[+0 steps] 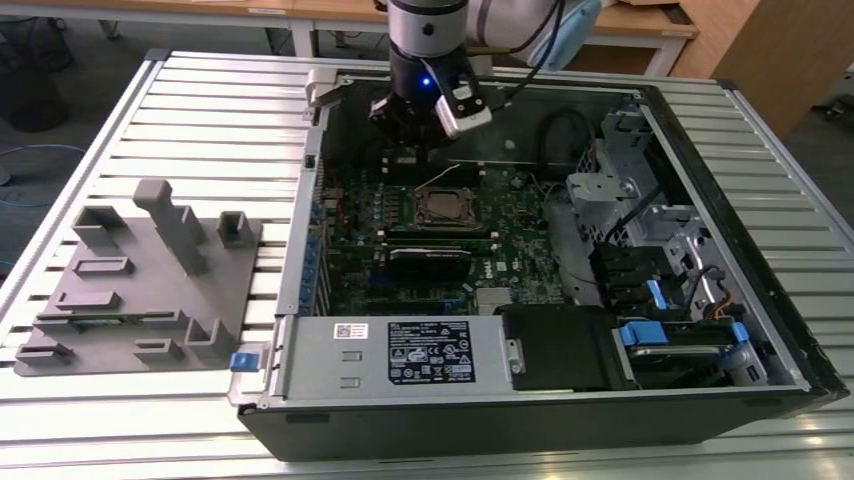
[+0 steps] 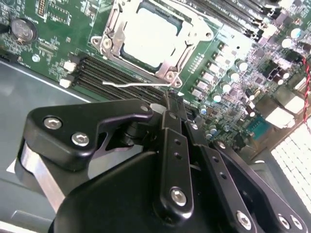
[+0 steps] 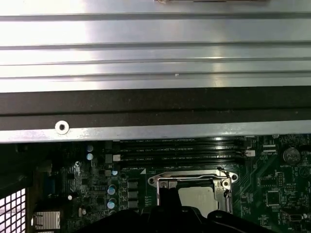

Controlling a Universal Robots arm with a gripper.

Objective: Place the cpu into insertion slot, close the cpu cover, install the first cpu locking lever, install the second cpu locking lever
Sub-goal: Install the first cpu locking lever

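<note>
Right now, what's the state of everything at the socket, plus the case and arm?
cpu: seated in the insertion slot, metal top up.
cpu cover: down flat around the cpu.
locking lever: free, sticking out beside the socket, not hooked down.
computer case: lying on its side, open on top.
gripper: close by the lever's end; contact unclear.

cpu (image 2: 148, 36) in insertion slot (image 2: 108, 34), inside computer case (image 1: 534, 400) on table (image 1: 200, 110); fixture block (image 1: 134, 290) at exterior view's left.
</note>
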